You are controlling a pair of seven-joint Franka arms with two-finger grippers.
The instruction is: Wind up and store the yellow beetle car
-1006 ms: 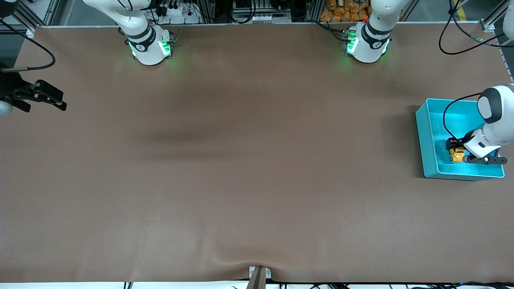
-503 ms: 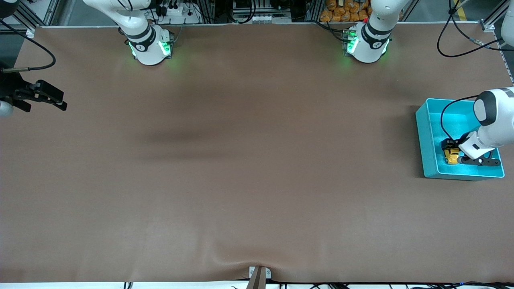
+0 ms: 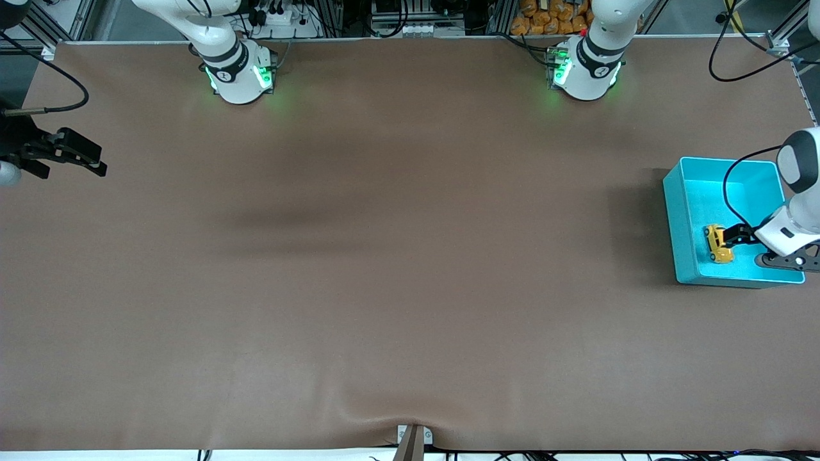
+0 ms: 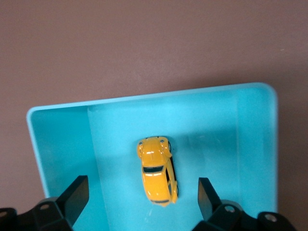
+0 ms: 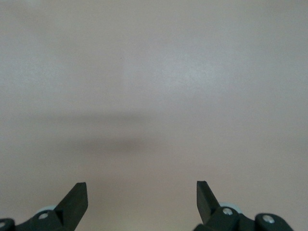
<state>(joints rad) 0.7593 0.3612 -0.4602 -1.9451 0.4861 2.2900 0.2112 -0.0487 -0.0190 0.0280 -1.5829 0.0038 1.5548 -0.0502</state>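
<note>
The yellow beetle car (image 3: pixel 719 243) (image 4: pixel 157 169) lies on the floor of the teal bin (image 3: pixel 680 211) (image 4: pixel 62 144), at the left arm's end of the table. My left gripper (image 3: pixel 742 238) (image 4: pixel 142 190) hangs open just above the bin, its fingers wide apart on either side of the car and clear of it. My right gripper (image 3: pixel 96 160) (image 5: pixel 142 190) waits open over bare table at the right arm's end, with nothing between its fingers.
The brown table mat (image 3: pixel 397 256) spreads between the two arms. A black cable (image 3: pixel 737 198) loops over the bin from the left wrist. The arm bases (image 3: pixel 240 73) (image 3: pixel 586 70) stand along the table edge farthest from the front camera.
My left gripper opened and let go of the yellow car, which now lies in the bin. The left hand drew back toward the table's end. The right arm stayed still.
</note>
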